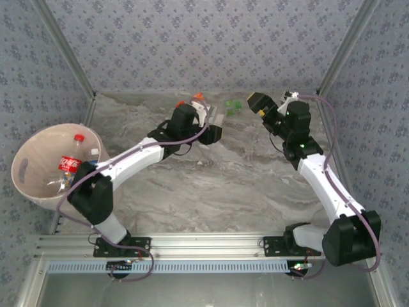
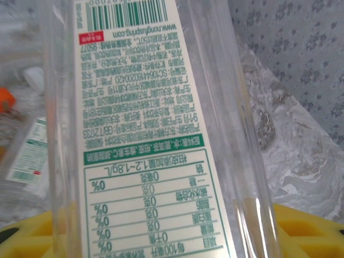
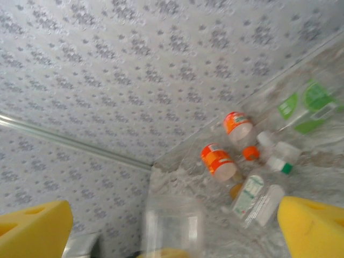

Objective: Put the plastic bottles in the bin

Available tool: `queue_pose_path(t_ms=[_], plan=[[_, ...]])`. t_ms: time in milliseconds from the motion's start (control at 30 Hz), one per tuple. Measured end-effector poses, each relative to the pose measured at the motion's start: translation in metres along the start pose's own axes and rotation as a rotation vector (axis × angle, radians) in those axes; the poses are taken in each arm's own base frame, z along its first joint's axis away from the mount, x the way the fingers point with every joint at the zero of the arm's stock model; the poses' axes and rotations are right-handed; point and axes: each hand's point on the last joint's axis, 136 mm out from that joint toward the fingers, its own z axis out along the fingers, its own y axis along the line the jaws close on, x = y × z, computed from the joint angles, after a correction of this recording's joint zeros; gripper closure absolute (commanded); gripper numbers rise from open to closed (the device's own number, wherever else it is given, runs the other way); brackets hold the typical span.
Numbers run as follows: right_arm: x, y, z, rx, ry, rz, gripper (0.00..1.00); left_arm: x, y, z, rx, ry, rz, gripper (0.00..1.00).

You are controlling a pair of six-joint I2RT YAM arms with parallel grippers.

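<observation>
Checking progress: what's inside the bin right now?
In the bin, a red-capped bottle and at least one more clear bottle; the left arm covers its near right part.

**Some bottles binned, others by the far wall**

We see the pale pink bin (image 1: 25,150) upright at the table's left edge, with a red-capped bottle (image 1: 70,161) lying inside. By the far wall lie two orange-labelled bottles (image 3: 217,160), a green-labelled bottle (image 3: 310,102) and a white-labelled bottle (image 3: 251,194), close together. A clear bottle (image 2: 145,134) with white-and-green print looms close in our left wrist view.
</observation>
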Motion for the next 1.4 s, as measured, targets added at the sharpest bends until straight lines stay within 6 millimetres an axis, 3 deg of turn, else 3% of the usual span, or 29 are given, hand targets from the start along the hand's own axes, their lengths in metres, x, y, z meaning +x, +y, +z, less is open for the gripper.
queue_pose_path(t_ms=[267, 433, 667, 900, 1000, 1133, 1400], plan=[[0.01, -0.053, -0.005, 0.14, -0.004, -0.048, 0.0, -0.053, 0.01, -0.094, -0.109, -0.183, -0.006, 0.42], [0.011, -0.055, -0.001, 0.122, -0.005, -0.074, 0.0, -0.069, 0.025, -0.155, -0.2, -0.273, -0.026, 0.42], [0.014, -0.054, 0.01, 0.088, 0.016, -0.076, 0.0, -0.068, 0.037, -0.217, -0.345, -0.301, -0.024, 0.43], [0.021, -0.059, 0.018, 0.081, 0.047, -0.06, 0.0, -0.079, 0.074, -0.308, -0.67, -0.364, -0.027, 0.43], [0.022, -0.059, 0.019, 0.078, 0.051, -0.055, 0.0, -0.072, 0.104, -0.346, -0.821, -0.352, -0.06, 0.43], [0.022, -0.058, 0.019, 0.071, 0.053, -0.048, 0.0, -0.044, 0.146, -0.384, -0.974, -0.262, -0.142, 0.43], [0.022, -0.058, 0.019, 0.071, 0.054, -0.043, 0.0, -0.007, 0.177, -0.404, -0.979, -0.157, -0.248, 0.45]])
